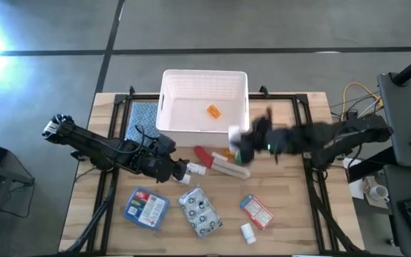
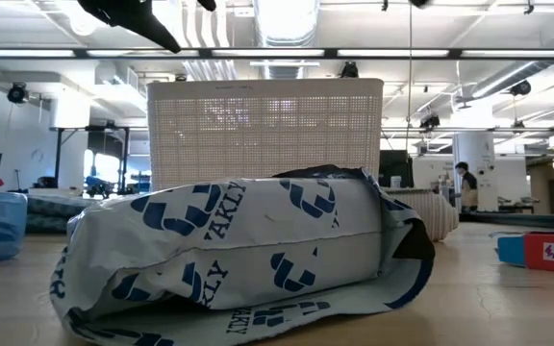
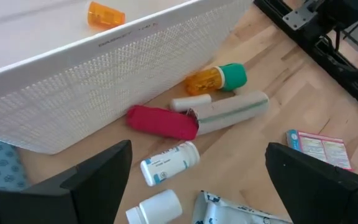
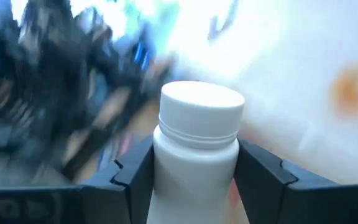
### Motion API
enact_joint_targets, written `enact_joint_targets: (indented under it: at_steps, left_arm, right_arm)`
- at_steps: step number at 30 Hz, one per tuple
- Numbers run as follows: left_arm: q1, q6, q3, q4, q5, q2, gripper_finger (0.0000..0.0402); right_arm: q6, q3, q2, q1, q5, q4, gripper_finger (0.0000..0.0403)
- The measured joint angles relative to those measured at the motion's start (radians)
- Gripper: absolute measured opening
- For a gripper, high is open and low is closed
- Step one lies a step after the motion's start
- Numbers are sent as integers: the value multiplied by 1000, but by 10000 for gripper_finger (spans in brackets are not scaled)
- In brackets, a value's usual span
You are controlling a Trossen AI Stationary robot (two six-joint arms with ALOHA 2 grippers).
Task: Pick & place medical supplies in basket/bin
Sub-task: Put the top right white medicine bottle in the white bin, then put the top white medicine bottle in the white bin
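Note:
The white slotted basket [image 1: 204, 100] stands at the table's far middle with an orange item [image 1: 213, 111] inside. My right gripper [image 1: 242, 143] is at the basket's near right corner, shut on a white pill bottle [image 4: 197, 149]. My left gripper [image 3: 199, 152] is open and hovers over two white pill bottles [image 3: 169, 163] lying on the table. Near the basket's front wall lie a red tube [image 3: 162, 122], a cream tube [image 3: 229, 111] and an orange bottle with a green cap [image 3: 219, 78]. The spotted pouch [image 1: 200, 210], blue packet [image 1: 146, 207] and red-white packet [image 1: 256, 211] lie nearer. My right gripper pinches the white pill bottle by its body just under the cap [image 4: 194, 140], one finger [image 4: 135, 171] on each side. The cap end [image 4: 202, 99] points forward past the fingertips. In the high view the bottle is lifted off the table, beside the basket's rim.
A blue checked cloth [image 1: 143, 118] lies left of the basket. A small white bottle [image 1: 248, 232] lies near the table's near edge. In the low view the spotted pouch [image 2: 248, 250] fills the foreground before the basket [image 2: 263, 130]. Bare wood shows at the near right.

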Motion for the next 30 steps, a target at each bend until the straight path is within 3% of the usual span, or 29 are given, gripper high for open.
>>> enact_joint_targets:
  at_steps: [3, 7, 13, 22, 28, 30]
  left_arm:
    - [-4, -3, 0, 35, 4, 0, 346]
    - [-27, -4, 0, 85, 23, 0, 346]
    - [-85, -83, 0, 71, 20, 0, 346]
    - [-143, -214, -39, 65, -18, 0, 346]
    - [-143, -220, -100, 86, -19, 0, 346]
    - [-143, -128, -131, 89, -19, 0, 346]
  right_arm:
    - [-172, 130, 40, -115, 30, -1, 176]
    - [-310, 282, 136, -269, -23, -75, 181]
    - [-401, 458, 289, -390, -91, -281, 235]
    - [-515, 630, 410, -371, -26, -480, 335]
    - [-594, 621, 362, -258, -29, -531, 358]
    - [-620, 605, 342, -212, -27, -563, 358]
